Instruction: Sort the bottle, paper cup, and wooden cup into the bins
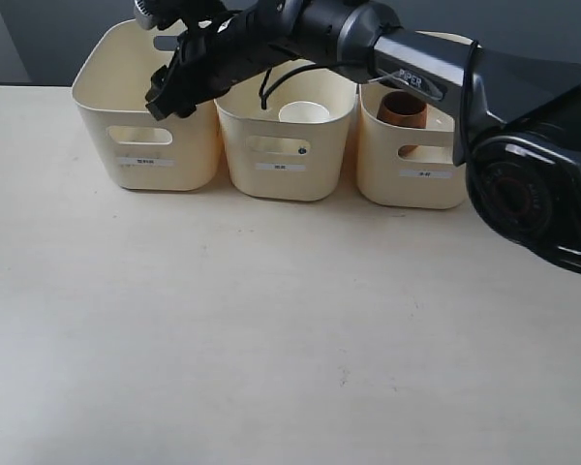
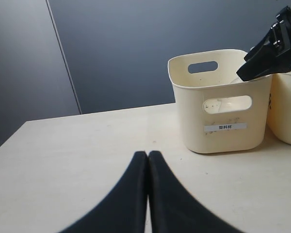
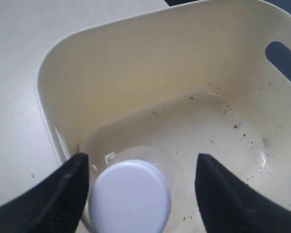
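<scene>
Pale bench (image 1: 271,339), bare near the front edge. Leave the left gripper (image 2: 148,194), fingers pressed together and empty, short of the left bin (image 2: 218,102). At the far edge, skip the paper cup (image 1: 303,112) in the middle bin (image 1: 286,145) and wooden cup (image 1: 403,109) in the right bin (image 1: 412,160). Over the left bin, right gripper (image 3: 141,165) fingers wide around the standing bottle (image 3: 130,199): lift straight up, clearing cap and rim.

Exterior view faces three cream plastic bins (image 1: 271,186) from above the bench (image 1: 271,339); the low left-wrist and close overhead right-wrist views share the leftmost bin (image 2: 218,87).
</scene>
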